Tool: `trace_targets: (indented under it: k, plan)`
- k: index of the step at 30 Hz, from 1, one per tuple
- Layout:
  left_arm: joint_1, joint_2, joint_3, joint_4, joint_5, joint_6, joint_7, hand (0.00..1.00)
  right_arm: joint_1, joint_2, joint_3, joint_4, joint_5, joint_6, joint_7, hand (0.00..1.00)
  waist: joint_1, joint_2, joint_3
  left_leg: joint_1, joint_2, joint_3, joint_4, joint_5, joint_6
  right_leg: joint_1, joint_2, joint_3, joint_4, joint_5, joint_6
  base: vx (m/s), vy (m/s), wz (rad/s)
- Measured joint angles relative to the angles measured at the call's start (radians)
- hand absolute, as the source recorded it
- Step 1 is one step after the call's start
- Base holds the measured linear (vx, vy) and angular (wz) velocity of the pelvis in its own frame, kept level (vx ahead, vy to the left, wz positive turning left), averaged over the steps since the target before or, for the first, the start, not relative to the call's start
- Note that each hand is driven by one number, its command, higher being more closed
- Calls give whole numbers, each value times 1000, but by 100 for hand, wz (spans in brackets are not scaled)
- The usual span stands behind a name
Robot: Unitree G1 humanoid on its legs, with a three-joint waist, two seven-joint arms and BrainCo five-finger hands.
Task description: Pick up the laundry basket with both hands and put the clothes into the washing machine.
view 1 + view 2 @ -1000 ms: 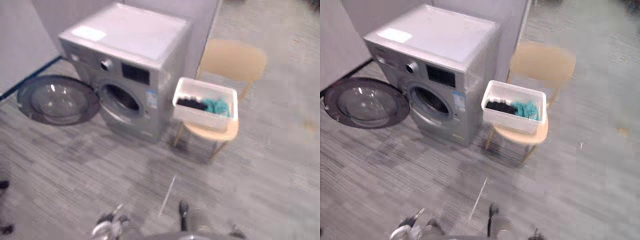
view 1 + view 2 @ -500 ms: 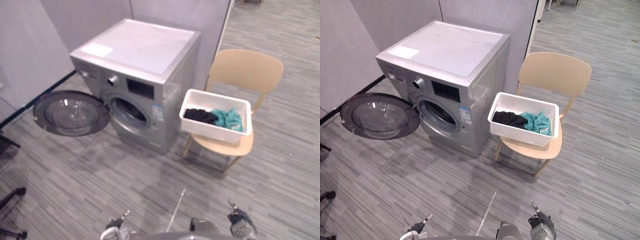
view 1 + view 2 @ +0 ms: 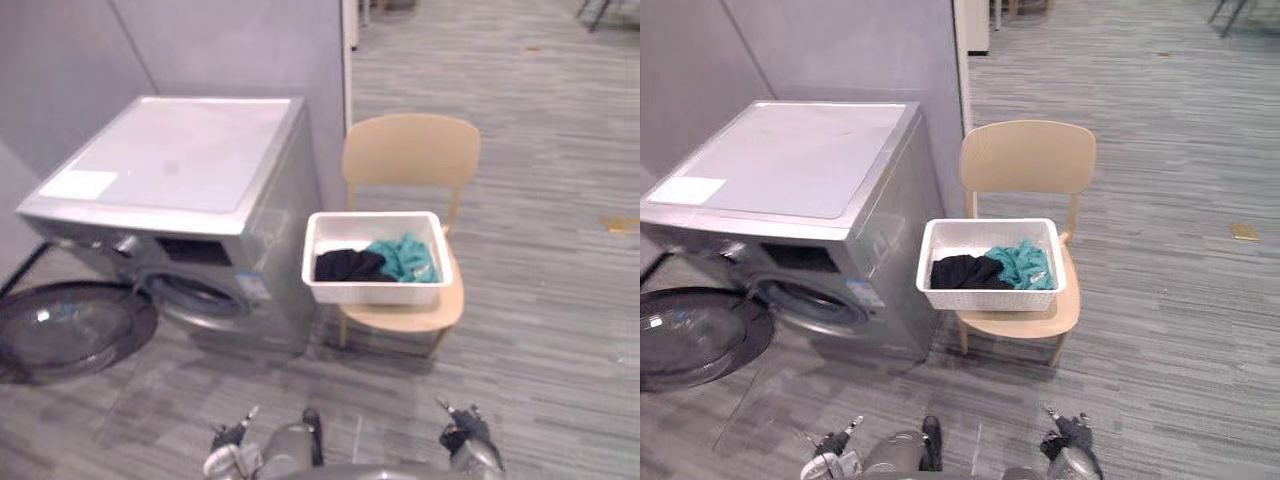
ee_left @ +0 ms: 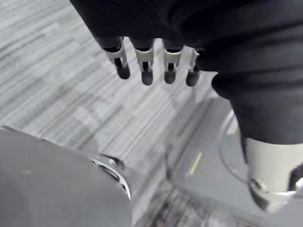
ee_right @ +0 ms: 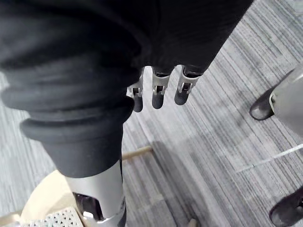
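A: Tipping is the risk. The basket (image 3: 990, 299) sits on the chair (image 3: 1028, 160), at three o'clock of the washer (image 3: 780, 160), and an uneven grab could spill the clothes (image 3: 1015, 265).

B: Agreed. The left hand (image 4: 144, 64) and right hand (image 5: 157, 90) hang low at six o'clock, well short of it, fingers loosely straight, holding nothing.

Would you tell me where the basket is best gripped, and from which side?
Probably by the rims at the short ends of the basket, left hand and right hand one each, coming from the front: its long side faces the robot, the chair back blocks the rear, and the washer flanks its left.
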Motion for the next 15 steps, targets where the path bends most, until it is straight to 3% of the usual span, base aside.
trace_targets:
  k: [5, 8, 10, 11, 13, 14, 15]
  plan:
    - [-6, 3, 3, 15, 29, 2, 1, 0, 13, -2, -1, 4, -16, -3, 5, 0, -4, -10, -10, 64, -14, 79, -19, -39, 28, 16, -29, 57, -24, 62, 31, 227, 149, -44]
    - [-20, 20, -44, 39, 22, 7, 4, 0, 8, -6, -17, 40, -18, 1, 12, 0, -1, -9, -27, 92, -21, 102, -70, -39, 29, 16, -37, 69, -59, 113, 56, 174, 133, -29]
    - [-19, 40, -104, 44, 19, 6, 6, 0, 7, -9, -19, 46, -18, 6, 12, 0, -4, -22, -47, 97, -34, 103, -82, -39, 29, 14, -48, 72, -68, 126, 44, 155, 85, -13]
    - [-22, 41, -116, 44, 18, 6, 6, 0, 7, -13, -18, 45, -17, 10, 12, 0, -4, -22, -47, 103, -33, 104, -88, -39, 29, 12, -46, 74, -63, 135, 56, 128, 60, -21]
    - [-23, 40, -140, 38, 18, 6, 6, 0, 16, -15, -14, -4, -17, 21, 11, 0, -5, -22, -47, 141, -32, 120, -124, -39, 29, -28, -28, 86, 38, 140, 64, 97, 43, -32]
    - [-23, 38, -150, 35, 18, 6, 6, 0, 46, -11, -1, -104, -17, 22, 12, 0, -5, -22, -46, 171, -31, 136, -148, -39, 29, -101, -5, 84, 211, 151, 85, 84, 13, -26]
    - [-20, 40, -164, 31, 20, 8, 5, 0, 72, -12, 18, -197, -17, 19, 11, 0, -12, -22, -40, 203, -28, 140, -158, -40, 31, -183, 14, 82, 394, 201, 153, 80, -1, -18]
